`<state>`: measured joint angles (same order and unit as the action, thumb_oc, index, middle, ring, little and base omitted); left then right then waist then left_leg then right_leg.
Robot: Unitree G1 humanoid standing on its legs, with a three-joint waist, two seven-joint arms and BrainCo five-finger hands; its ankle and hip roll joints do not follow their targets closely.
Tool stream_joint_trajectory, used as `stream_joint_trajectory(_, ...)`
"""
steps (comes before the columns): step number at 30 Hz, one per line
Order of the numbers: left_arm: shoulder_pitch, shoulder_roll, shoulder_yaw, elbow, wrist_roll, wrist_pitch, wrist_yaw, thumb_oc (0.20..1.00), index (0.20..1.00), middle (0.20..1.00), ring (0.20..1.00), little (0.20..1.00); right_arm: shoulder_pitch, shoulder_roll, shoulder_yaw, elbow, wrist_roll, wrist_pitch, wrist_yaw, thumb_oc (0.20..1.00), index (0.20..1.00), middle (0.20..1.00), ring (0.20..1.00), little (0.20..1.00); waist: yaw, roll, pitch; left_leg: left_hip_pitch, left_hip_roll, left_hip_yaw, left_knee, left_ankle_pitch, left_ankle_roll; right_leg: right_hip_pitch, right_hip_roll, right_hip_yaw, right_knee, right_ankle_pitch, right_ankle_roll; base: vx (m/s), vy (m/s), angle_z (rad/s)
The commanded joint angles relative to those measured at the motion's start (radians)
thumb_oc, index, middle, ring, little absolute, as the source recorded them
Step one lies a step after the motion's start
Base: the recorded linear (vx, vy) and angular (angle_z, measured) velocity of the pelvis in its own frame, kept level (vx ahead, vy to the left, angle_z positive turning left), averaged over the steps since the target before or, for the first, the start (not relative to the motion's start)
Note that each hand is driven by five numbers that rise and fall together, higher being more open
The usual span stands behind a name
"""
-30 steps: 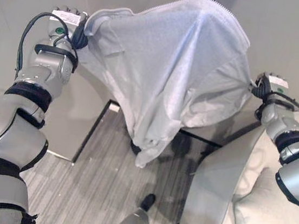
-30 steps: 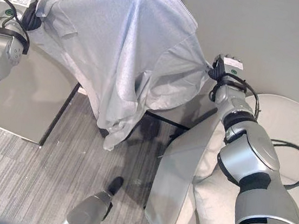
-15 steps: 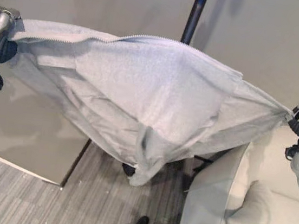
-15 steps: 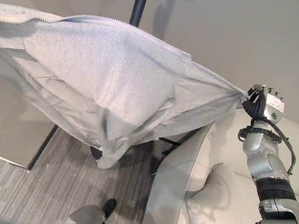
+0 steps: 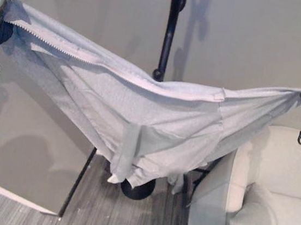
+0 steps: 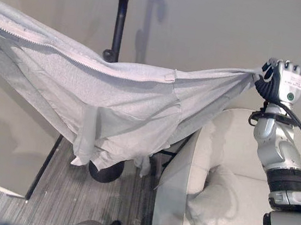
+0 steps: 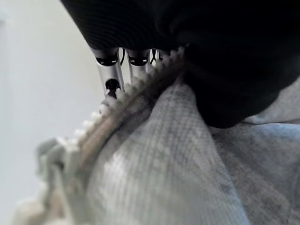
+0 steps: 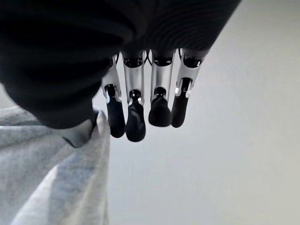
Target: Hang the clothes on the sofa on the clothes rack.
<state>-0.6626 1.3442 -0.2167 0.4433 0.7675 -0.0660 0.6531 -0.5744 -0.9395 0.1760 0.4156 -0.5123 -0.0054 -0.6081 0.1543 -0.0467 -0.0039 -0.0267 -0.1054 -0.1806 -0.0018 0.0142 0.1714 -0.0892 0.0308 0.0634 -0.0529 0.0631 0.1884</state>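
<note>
The right hand [image 6: 282, 80] has a dark ribbed cover, silver dark-tipped fingers [image 8: 136, 117] (a green dot marks its back).

A: What sort of place?
B: Living-room corner, or a mock-up of one. Pale cream upholstered sofa [image 5: 278, 194] with a matching cushion [image 5: 250, 221].
A: Around the sofa?
B: Black metal coat stand with round base [image 5: 166, 48] beside it; grey wood-look plank floor [image 5: 100, 210] and plain beige wall [image 5: 247, 36] behind.

— Garment on my feed? Jacket [image 5: 155, 118]: pale grey knit, white zipper teeth.
— Logged. Rack pole [image 5: 171, 33]?
— I read black. Sofa [image 6: 231, 172]: off-white. Floor [image 5: 100, 210]: grey striped.
</note>
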Motion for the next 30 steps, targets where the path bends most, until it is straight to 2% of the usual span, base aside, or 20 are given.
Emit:
stream_joint_trajectory(1,-0.148,0.021,-0.083,0.059,-0.016,0.032,0.043,0.200,0.200,0.200,0.200,0.200,-0.139,-0.134,-0.015,0.066,0.012,0.016,-0.081,0.200,0.200,0.200,0.200,0.200,-0.004,0.011,-0.060,0.094,-0.040,-0.090,-0.085,-0.078,-0.115,-0.058,0.047,-0.004,0.018,0.024,-0.015,0.10,0.039,0.47)
stream_joint_trajectory(3,-0.203,0.025,-0.132,0.105,-0.016,0.063,0.055,0.200,0.200,0.200,0.200,0.200,-0.143,-0.187,-0.040,0.076,-0.003,0.038,-0.107,0.200,0.200,0.200,0.200,0.200,-0.035,0.002,-0.059,0.130,-0.064,-0.112,-0.085,-0.094,-0.114,-0.061,0.076,0.004,0.016,0.042,-0.012,0.21,0.039,0.48)
stream_joint_trajectory(6,-0.216,0.034,-0.145,0.117,-0.007,0.065,0.059,0.200,0.200,0.200,0.200,0.200,-0.104,-0.213,-0.083,0.078,-0.018,0.048,-0.120,0.200,0.200,0.200,0.200,0.200,-0.047,-0.006,-0.073,0.157,-0.061,-0.120,-0.085,-0.115,-0.120,-0.024,0.070,0.006,0.000,0.038,-0.032,0.19,0.002,0.47)
stream_joint_trajectory(9,-0.189,0.069,-0.118,0.146,-0.008,0.073,0.071,0.200,0.200,0.200,0.200,0.200,-0.052,-0.262,-0.135,0.077,-0.032,0.051,-0.124,0.200,0.200,0.200,0.200,0.200,-0.060,-0.004,-0.102,0.187,-0.029,-0.109,-0.085,-0.147,-0.146,-0.002,0.074,0.004,0.003,0.020,-0.044,0.27,-0.011,0.25)
stream_joint_trajectory(10,-0.198,0.088,-0.120,0.188,-0.022,0.090,0.081,0.200,0.200,0.200,0.200,0.200,-0.059,-0.300,-0.121,0.094,-0.041,0.055,-0.134,0.200,0.200,0.200,0.200,0.200,-0.068,0.004,-0.112,0.202,-0.012,-0.114,-0.085,-0.154,-0.163,0.002,0.079,0.005,0.010,0.005,-0.049,0.24,0.020,0.12)
stream_joint_trajectory(11,-0.202,0.087,-0.125,0.193,-0.024,0.090,0.083,0.200,0.200,0.200,0.200,0.200,-0.066,-0.301,-0.114,0.098,-0.039,0.054,-0.136,0.200,0.200,0.200,0.200,0.200,-0.069,0.007,-0.111,0.204,-0.010,-0.115,-0.085,-0.156,-0.164,0.003,0.081,0.003,0.013,0.003,-0.050,0.24,0.026,-0.02)
stream_joint_trajectory(13,-0.235,0.110,-0.143,0.227,-0.034,0.105,0.092,0.200,0.200,0.200,0.200,0.200,-0.082,-0.336,-0.095,0.132,-0.034,0.057,-0.137,0.200,0.200,0.200,0.200,0.200,-0.083,0.016,-0.115,0.221,0.011,-0.113,-0.085,-0.169,-0.187,0.012,0.087,0.000,0.023,-0.015,-0.058,0.20,0.014,-0.15)
stream_joint_trajectory(15,-0.262,0.136,-0.163,0.269,-0.045,0.116,0.093,0.200,0.200,0.200,0.200,0.200,-0.108,-0.398,-0.072,0.183,-0.045,0.068,-0.143,0.200,0.200,0.200,0.200,0.200,-0.086,0.019,-0.117,0.239,0.043,-0.099,-0.085,-0.145,-0.223,0.033,0.092,-0.007,0.027,-0.032,-0.069,0.25,0.048,-0.09)
stream_joint_trajectory(18,-0.268,0.148,-0.168,0.273,-0.055,0.116,0.076,0.200,0.200,0.200,0.200,0.200,-0.152,-0.416,-0.047,0.188,-0.023,0.055,-0.135,0.200,0.200,0.200,0.200,0.200,-0.072,0.005,-0.103,0.215,0.054,-0.075,-0.034,-0.142,-0.242,0.052,0.081,-0.004,0.025,-0.040,-0.071,0.11,0.057,0.03)
stream_joint_trajectory(20,-0.293,0.150,-0.206,0.303,-0.063,0.102,0.065,0.200,0.200,0.200,0.200,0.200,-0.231,-0.427,0.026,0.209,0.005,0.033,-0.131,0.200,0.200,0.200,0.200,0.200,-0.054,-0.007,-0.090,0.181,0.060,-0.048,0.006,-0.149,-0.245,0.061,0.059,-0.007,0.023,-0.038,-0.071,0.05,0.085,-0.08)
stream_joint_trajectory(21,-0.326,0.127,-0.257,0.331,-0.086,0.089,0.059,0.200,0.200,0.200,0.200,0.200,-0.310,-0.415,0.113,0.247,0.041,0.009,-0.110,0.200,0.200,0.200,0.200,0.200,-0.029,-0.028,-0.077,0.148,0.098,-0.019,-0.004,-0.152,-0.241,0.067,0.025,-0.019,0.017,-0.042,-0.069,0.09,0.104,0.23)
stream_joint_trajectory(22,-0.367,0.124,-0.303,0.357,-0.102,0.081,0.061,0.200,0.200,0.200,0.200,0.200,-0.385,-0.410,0.193,0.277,0.056,0.001,-0.104,0.200,0.200,0.200,0.200,0.200,-0.021,-0.036,-0.075,0.129,0.118,-0.012,-0.017,-0.145,-0.238,0.072,0.014,-0.026,0.009,-0.052,-0.069,0.07,0.091,0.31)
stream_joint_trajectory(23,-0.376,0.119,-0.317,0.364,-0.111,0.081,0.058,0.200,0.200,0.200,0.200,0.200,-0.406,-0.402,0.221,0.287,0.063,-0.001,-0.098,0.200,0.200,0.200,0.200,0.200,-0.007,-0.044,-0.066,0.101,0.131,-0.019,-0.029,-0.129,-0.235,0.076,0.007,-0.032,0.004,-0.057,-0.071,0.05,0.029,0.04)
stream_joint_trajectory(24,-0.385,0.118,-0.326,0.369,-0.114,0.081,0.058,0.200,0.200,0.200,0.200,0.200,-0.422,-0.401,0.236,0.295,0.065,-0.002,-0.098,0.200,0.200,0.200,0.200,0.200,-0.009,-0.044,-0.068,0.100,0.130,-0.020,-0.033,-0.125,-0.235,0.074,0.005,-0.033,0.003,-0.057,-0.071,0.06,0.064,-0.22)
stream_joint_trajectory(25,-0.394,0.093,-0.353,0.386,-0.126,0.065,0.041,0.200,0.200,0.200,0.200,0.200,-0.475,-0.375,0.291,0.329,0.076,-0.017,-0.086,0.200,0.200,0.200,0.200,0.200,0.001,-0.046,-0.058,0.042,0.120,-0.038,-0.084,-0.073,-0.232,0.085,0.004,-0.037,-0.010,-0.068,-0.082,0.06,0.088,-0.22)
stream_joint_trajectory(26,-0.394,0.081,-0.365,0.387,-0.126,0.059,0.038,0.200,0.200,0.200,0.200,0.200,-0.495,-0.360,0.313,0.353,0.083,-0.020,-0.082,0.200,0.200,0.200,0.200,0.200,0.011,-0.044,-0.050,0.001,0.103,-0.043,-0.085,-0.056,-0.235,0.094,0.004,-0.037,-0.011,-0.071,-0.086,0.06,0.090,-0.06)
stream_joint_trajectory(27,-0.398,0.080,-0.367,0.390,-0.127,0.058,0.038,0.200,0.200,0.200,0.200,0.200,-0.509,-0.359,0.327,0.361,0.085,-0.022,-0.083,0.200,0.200,0.200,0.200,0.200,0.009,-0.044,-0.052,-0.003,0.101,-0.045,-0.085,-0.054,-0.234,0.092,0.002,-0.039,-0.012,-0.071,-0.085,0.03,0.076,0.10)
stream_joint_trajectory(28,-0.395,0.060,-0.377,0.404,-0.130,0.052,0.034,0.200,0.200,0.200,0.200,0.200,-0.522,-0.339,0.351,0.395,0.091,-0.024,-0.077,0.200,0.200,0.200,0.200,0.200,0.016,-0.043,-0.044,-0.048,0.076,-0.042,-0.085,-0.051,-0.234,0.102,0.000,-0.038,-0.015,-0.075,-0.085,0.06,0.077,0.19)
stream_joint_trajectory(30,-0.426,-0.012,-0.442,0.540,-0.148,0.039,0.010,0.200,0.200,0.200,0.200,0.200,-0.647,-0.296,0.497,0.512,0.091,-0.019,-0.045,0.200,0.200,0.200,0.200,0.200,0.015,-0.038,-0.035,-0.145,0.044,0.012,-0.085,-0.048,-0.237,0.125,-0.016,-0.036,-0.004,-0.100,-0.086,0.19,0.180,0.46)
